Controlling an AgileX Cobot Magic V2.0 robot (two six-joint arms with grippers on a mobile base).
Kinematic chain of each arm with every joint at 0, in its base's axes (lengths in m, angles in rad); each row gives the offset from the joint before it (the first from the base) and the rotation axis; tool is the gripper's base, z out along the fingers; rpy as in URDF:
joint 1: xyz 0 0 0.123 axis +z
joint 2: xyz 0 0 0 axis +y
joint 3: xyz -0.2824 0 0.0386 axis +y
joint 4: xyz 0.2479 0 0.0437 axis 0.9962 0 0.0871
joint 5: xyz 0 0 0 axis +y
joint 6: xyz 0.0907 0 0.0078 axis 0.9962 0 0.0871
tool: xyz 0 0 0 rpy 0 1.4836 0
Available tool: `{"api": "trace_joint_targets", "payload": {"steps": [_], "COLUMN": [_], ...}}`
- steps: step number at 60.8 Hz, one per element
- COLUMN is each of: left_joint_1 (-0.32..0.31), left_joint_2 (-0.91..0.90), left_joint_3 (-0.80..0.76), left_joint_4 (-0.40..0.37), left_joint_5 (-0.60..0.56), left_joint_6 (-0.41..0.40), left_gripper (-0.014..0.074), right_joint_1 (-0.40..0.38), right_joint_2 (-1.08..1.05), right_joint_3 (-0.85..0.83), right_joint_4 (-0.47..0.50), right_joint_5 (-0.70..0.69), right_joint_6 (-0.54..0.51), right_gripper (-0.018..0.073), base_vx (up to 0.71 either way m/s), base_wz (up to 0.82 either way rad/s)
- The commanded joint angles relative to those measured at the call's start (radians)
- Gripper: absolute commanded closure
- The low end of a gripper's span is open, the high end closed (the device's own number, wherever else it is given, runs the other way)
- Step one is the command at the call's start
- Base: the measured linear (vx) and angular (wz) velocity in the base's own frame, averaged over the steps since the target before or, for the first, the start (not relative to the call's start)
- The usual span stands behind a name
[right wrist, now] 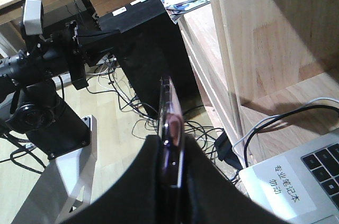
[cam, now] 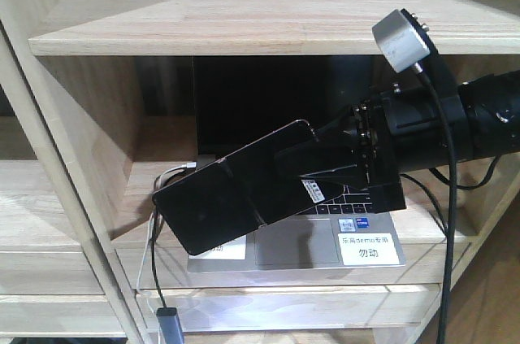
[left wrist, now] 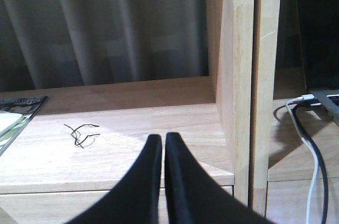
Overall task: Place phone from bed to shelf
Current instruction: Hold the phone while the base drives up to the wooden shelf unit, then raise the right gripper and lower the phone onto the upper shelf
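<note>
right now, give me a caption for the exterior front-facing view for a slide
Right gripper holds the phone tilted above the open laptop in the shelf compartment.

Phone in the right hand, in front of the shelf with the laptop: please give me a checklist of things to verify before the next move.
1. Grip: right hand shut on the edge of the phone: ok.
2. Phone level for setting down: it is tilted: not ok.
3. Free spot on the shelf below it: the laptop and a white cable lie there: not ok.
4. Gap between phone and laptop: cannot tell.
5. Left hand out of the way: shut, empty, at the neighbouring compartment: ok.
</note>
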Motion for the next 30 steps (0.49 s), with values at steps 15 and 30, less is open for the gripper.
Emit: {"api": "trace_joint_targets", "payload": {"steps": [15, 30], "left_joint_1": [0.001, 0.001], "left_joint_2": [-0.007, -0.007], "left_joint_3": [-0.023, -0.023], "left_joint_4": [-0.009, -0.009], "left_joint_5": [-0.072, -0.072], "left_joint_6": [-0.006, -0.006], "left_gripper": [0.0595, 0.0595], "right_joint_1": [-0.003, -0.003], "right_joint_2": [-0.057, -0.101], "right_joint_3": [-0.104, -0.286], "right_joint_4": [0.151, 0.152], "right_joint_5": [0.079, 0.045], "right_joint_6": [0.053, 0.082], "right_gripper": [0.0561, 0.0561], "base_vx": [0.00, 0.00], "base_wz": [0.00, 0.00]}}
